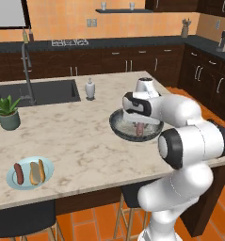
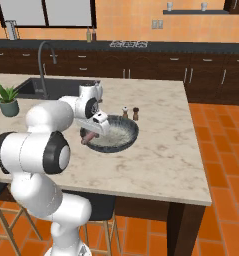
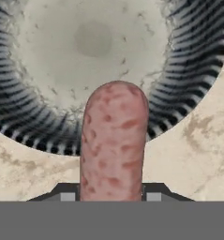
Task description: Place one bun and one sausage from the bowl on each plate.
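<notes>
A: Where is the claw (image 3: 111,196) relative to the bowl (image 1: 119,128)?
B: It hangs above the bowl, over its near rim in the hand view. In the left base view the white arm reaches over the dark grey bowl on the marble table (image 1: 81,141).

A: What state is the claw in?
B: It is pinching a sausage (image 3: 113,140). The two dark fingertips (image 3: 66,193) press against its sides, and the reddish-brown sausage points out beyond them, over the bowl's rim toward the speckled inside.

A: Does the sausage appear in the base views?
B: Yes. In the left base view it hangs below the hand (image 1: 139,128) over the bowl; in the right base view it shows at the bowl's left edge (image 2: 89,136).

A: What lies elsewhere on the table?
B: Well apart from the bowl, near the table's front edge, a pale light blue plate (image 1: 49,164) carries a second sausage (image 1: 18,173) and a bun (image 1: 36,172) lying side by side. A potted plant (image 1: 8,113) and a sink (image 1: 52,92) lie beyond it. A soap dispenser (image 1: 90,88) stands behind the bowl. Two small shakers (image 2: 130,112) stand just behind the bowl in the right base view.
</notes>
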Motion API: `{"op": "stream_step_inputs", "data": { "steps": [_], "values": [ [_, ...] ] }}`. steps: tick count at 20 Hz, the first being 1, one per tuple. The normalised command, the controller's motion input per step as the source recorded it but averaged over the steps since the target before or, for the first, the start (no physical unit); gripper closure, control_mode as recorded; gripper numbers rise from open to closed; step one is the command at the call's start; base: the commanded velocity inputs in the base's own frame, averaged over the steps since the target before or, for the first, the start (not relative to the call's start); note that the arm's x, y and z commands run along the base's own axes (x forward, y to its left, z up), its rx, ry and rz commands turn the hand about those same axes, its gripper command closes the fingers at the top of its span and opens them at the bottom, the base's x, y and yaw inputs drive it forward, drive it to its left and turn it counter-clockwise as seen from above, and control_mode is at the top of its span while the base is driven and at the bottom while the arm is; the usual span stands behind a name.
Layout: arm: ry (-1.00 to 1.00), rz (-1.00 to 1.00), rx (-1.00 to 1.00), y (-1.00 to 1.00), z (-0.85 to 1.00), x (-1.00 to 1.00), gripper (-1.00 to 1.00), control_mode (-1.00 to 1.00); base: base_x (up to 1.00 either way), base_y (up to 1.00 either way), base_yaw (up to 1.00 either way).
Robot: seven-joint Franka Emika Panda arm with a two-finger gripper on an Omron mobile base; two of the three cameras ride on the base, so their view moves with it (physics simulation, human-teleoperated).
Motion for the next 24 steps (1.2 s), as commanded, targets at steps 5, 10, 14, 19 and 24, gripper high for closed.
{"op": "stream_step_inputs", "data": {
  "steps": [5, 10, 14, 19, 24],
  "values": [
    [0.09, 0.09, 0.0, 0.12, -0.12, -0.29, 1.0, -1.0, 0.0, 0.0, 0.0],
    [0.0, 0.0, 0.0, 0.27, 0.0, -0.05, 1.0, 1.0, -0.28, 0.6, 0.02],
    [0.0, 0.0, 0.0, 0.0, 0.0, 0.0, 1.0, 1.0, -0.43, 1.0, 0.03],
    [0.0, 0.0, 0.0, 0.0, 0.0, 0.0, 1.0, 1.0, -0.08, 1.0, 0.0],
    [0.0, 0.0, 0.0, 0.0, 0.0, 0.0, 1.0, 1.0, 0.0, 1.0, 0.0]
  ]
}}
